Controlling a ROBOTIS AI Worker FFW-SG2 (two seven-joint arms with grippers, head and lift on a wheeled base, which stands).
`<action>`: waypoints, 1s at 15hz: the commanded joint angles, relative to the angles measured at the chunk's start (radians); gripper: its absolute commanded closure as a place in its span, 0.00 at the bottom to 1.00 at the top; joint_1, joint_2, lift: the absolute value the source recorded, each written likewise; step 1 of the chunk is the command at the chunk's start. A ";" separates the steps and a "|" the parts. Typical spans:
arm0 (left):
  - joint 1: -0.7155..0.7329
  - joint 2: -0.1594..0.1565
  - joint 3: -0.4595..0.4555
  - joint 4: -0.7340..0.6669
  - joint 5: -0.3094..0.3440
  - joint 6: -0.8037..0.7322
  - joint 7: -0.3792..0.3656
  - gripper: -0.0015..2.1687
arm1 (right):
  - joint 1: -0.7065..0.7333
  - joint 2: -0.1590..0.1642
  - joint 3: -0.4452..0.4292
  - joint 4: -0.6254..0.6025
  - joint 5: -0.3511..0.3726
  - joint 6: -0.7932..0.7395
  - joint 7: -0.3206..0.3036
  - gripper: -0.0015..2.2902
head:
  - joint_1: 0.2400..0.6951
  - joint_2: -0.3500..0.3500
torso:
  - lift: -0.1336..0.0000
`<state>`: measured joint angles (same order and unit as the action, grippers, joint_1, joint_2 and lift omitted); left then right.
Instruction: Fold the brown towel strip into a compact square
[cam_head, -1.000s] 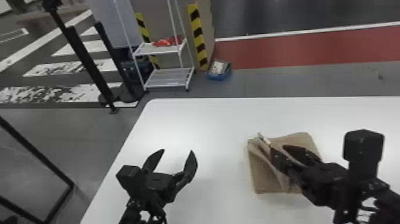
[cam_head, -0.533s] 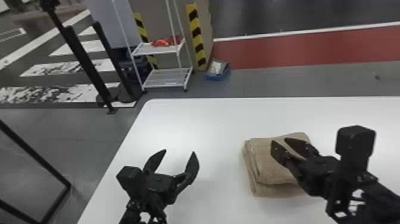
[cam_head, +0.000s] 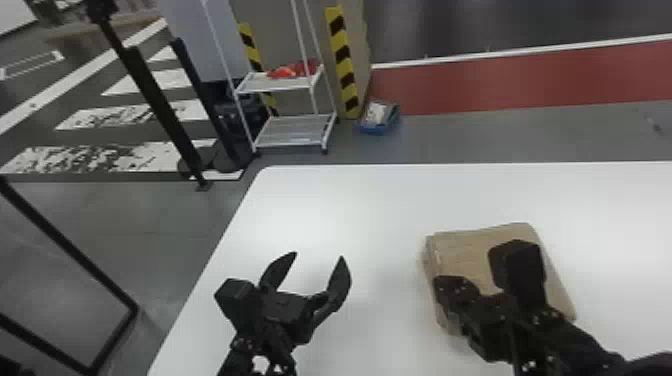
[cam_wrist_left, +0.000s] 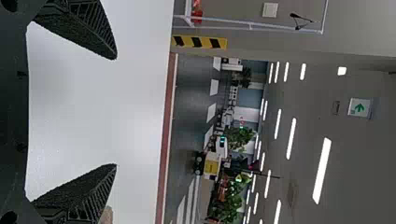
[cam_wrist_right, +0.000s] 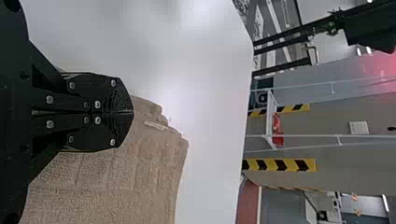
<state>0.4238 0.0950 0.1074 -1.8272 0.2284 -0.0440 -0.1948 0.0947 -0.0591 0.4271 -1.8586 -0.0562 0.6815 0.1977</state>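
Our white worktop (cam_head: 370, 200) held the brown towel strip (cam_head: 482, 250), folded into a layered pad, beneath our closed right gripper (cam_head: 445, 287).
In our head view the worktop ran from the centre out to three o'clock and down to six, and a white rack (cam_head: 295, 131) stood on the floor beyond it at eleven. We had the towel strip flat at four o'clock, its stacked edges showing along its own nine o'clock side. There our right gripper sat over the cloth, fingers pressed together; we could not tell whether they touched it or pinched any of it. Our left gripper (cam_head: 319, 257) hung over the worktop between six and seven o'clock, well apart from the towel strip, its fingers spread wide with nothing between them.
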 joint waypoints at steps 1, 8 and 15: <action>0.000 0.002 0.000 0.000 0.000 0.000 0.000 0.02 | 0.007 -0.004 0.033 0.002 0.026 0.036 0.020 0.94 | 1.00 0.99 | 0.09; -0.020 0.008 -0.003 0.020 0.008 0.000 0.000 0.02 | 0.169 -0.051 -0.082 -0.217 0.105 0.214 0.170 0.94 | 1.00 1.00 | 0.09; -0.051 0.006 -0.012 0.051 0.011 0.000 0.002 0.02 | 0.318 -0.056 -0.412 -0.430 -0.065 0.244 0.333 0.94 | 1.00 0.87 | 0.09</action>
<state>0.3761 0.1012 0.0937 -1.7797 0.2377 -0.0436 -0.1932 0.3785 -0.1151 0.0876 -2.2449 -0.0862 0.9096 0.5192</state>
